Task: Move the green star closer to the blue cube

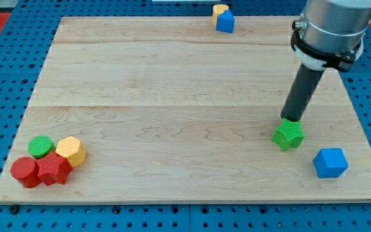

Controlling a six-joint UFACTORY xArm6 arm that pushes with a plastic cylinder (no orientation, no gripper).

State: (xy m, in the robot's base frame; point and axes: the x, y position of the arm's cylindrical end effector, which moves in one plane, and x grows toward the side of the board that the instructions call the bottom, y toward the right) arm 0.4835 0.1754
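No readable text, label, brand, number or sign appears anywhere in the view. The wooden board (172, 96) is plain, and nothing on it or around it carries writing.
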